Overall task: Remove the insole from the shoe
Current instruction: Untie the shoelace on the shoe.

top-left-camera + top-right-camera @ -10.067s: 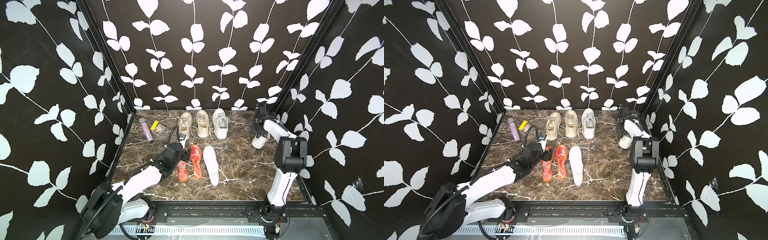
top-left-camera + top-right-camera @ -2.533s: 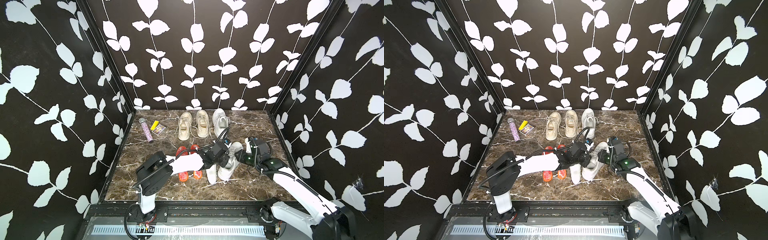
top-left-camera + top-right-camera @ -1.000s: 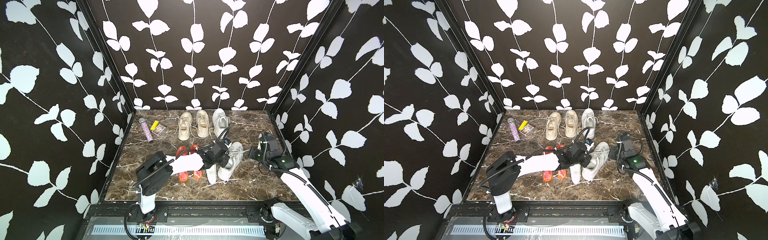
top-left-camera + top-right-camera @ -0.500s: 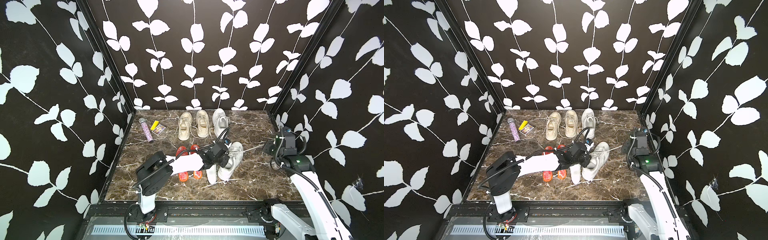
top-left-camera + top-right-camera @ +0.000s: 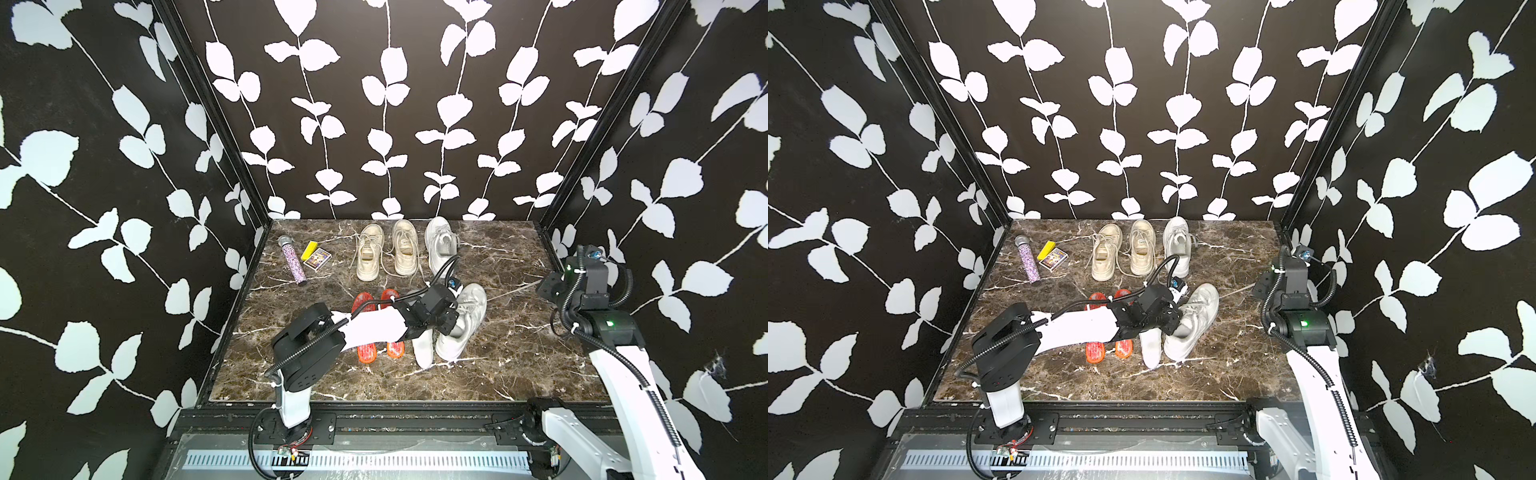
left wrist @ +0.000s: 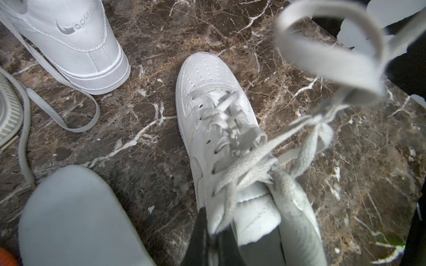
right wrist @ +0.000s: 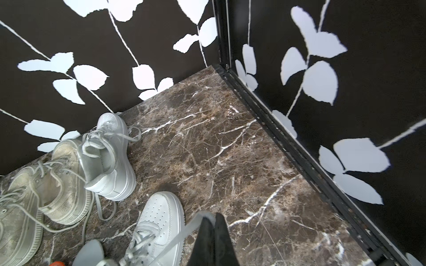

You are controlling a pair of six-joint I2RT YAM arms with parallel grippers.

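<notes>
Right claw (image 7: 211, 218) farther right, tight on lace (image 7: 184, 230); left claw (image 6: 213, 232) tight on shoe (image 6: 207, 92).

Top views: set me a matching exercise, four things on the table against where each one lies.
1 tube
2 orange insoles
3 white insole
4 beige shoes

a back row, side by side
b flat beside the near white shoe
c crossed by the white link of the left arm
d by the yellow block, near the left wall

Pairs: 1-d, 2-c, 3-b, 4-a
</notes>
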